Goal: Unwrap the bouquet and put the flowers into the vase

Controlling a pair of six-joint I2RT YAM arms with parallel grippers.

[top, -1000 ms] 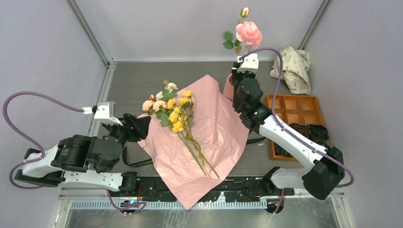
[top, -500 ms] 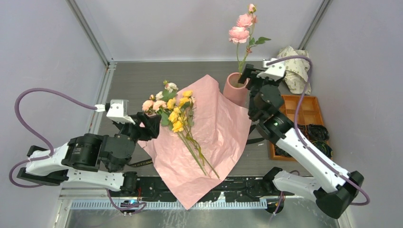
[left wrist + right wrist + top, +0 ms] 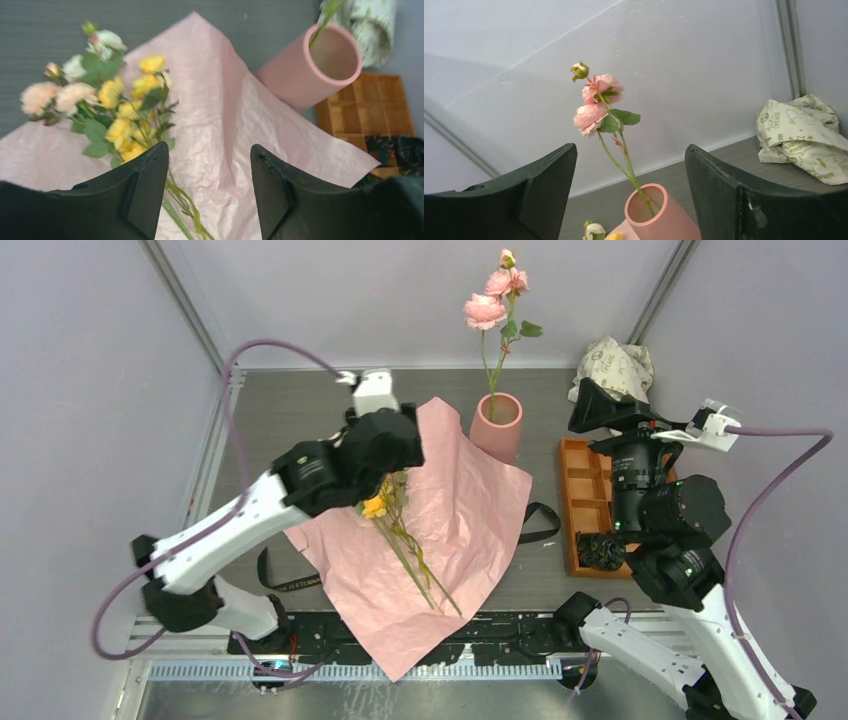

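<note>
Lab cell: plain grey walls

In the top view, your left arm covers most of the flowers lying on the pink paper. Its fingers show there and also in the left wrist view. In the right wrist view, the vase is cut off by the bottom edge. The dark clumps in the orange tray are too small for you to identify.
</note>
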